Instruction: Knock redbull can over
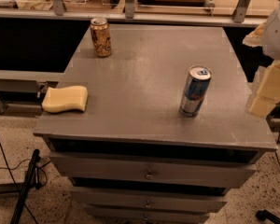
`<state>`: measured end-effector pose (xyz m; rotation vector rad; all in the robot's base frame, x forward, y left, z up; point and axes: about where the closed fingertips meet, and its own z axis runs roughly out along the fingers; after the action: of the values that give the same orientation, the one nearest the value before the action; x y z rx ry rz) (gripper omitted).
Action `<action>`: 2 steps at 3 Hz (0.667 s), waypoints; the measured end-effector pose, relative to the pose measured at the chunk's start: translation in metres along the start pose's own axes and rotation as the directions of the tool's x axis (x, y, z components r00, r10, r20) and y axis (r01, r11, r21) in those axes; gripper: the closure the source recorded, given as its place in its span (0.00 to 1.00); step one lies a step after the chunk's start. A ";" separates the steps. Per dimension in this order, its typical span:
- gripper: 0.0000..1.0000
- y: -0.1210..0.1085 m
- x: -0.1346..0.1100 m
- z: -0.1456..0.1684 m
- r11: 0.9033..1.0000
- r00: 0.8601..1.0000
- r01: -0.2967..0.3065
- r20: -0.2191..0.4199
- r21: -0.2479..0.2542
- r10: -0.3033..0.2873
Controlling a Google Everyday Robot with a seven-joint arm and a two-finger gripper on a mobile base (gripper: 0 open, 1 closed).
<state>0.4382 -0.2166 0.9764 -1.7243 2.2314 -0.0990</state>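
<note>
The redbull can [195,91] is slim, blue and silver with a silver top. It stands upright on the grey cabinet top [144,69], right of the middle and towards the front. My gripper [260,93] shows as cream-coloured blocks at the right edge of the camera view, under the white arm [277,27]. It is beyond the cabinet's right edge, to the right of the can and apart from it.
A shorter orange-brown patterned can [101,37] stands at the back left of the cabinet top. A yellow sponge [65,99] lies at the front left edge. Drawers [149,174] are below the front edge. A dark counter and railing run behind.
</note>
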 end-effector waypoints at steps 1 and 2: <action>0.00 0.000 0.000 0.000 1.000 1.000 0.000 0.000 0.000 0.000; 0.00 -0.003 -0.003 0.000 1.000 0.997 -0.027 0.074 0.014 0.026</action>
<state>0.4412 -0.2142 0.9779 -1.6633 2.1941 -0.0456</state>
